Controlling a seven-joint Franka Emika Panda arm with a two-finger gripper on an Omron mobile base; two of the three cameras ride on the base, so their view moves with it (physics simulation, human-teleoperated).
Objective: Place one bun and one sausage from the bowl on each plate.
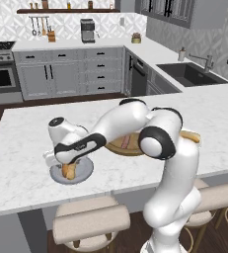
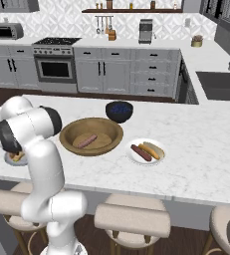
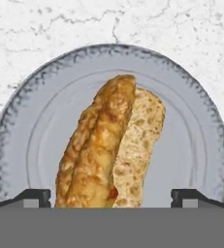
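Fingers [image 3: 33,196] spread wide in hand view, one tip at each lower corner, with the bun [image 3: 108,145] between them and a gap on either side; nothing gripped. Bun is split, golden crust on one half, pale crumb on the other, and lies on the grey plate [image 3: 191,121], whose rim rings it all round. In left base view the gripper [image 1: 68,165] hangs low right over that plate [image 1: 86,173], bun [image 1: 68,171] just visible under it. Plate sits on the white marble surface [image 1: 21,148] near its front edge, left of the arm base.

Right of it, the wooden bowl [image 2: 114,132] holds one sausage [image 2: 86,141]; no bun visible in it. Further right and just beside the bowl, the white plate [image 2: 130,155] carries a sausage [image 2: 141,152] and a bun [image 2: 152,149] side by side. Dark blue bowl [image 2: 119,111] stands behind the wooden one, close to it. Grey plate [image 2: 9,159] peeks out from behind the arm in right base view.
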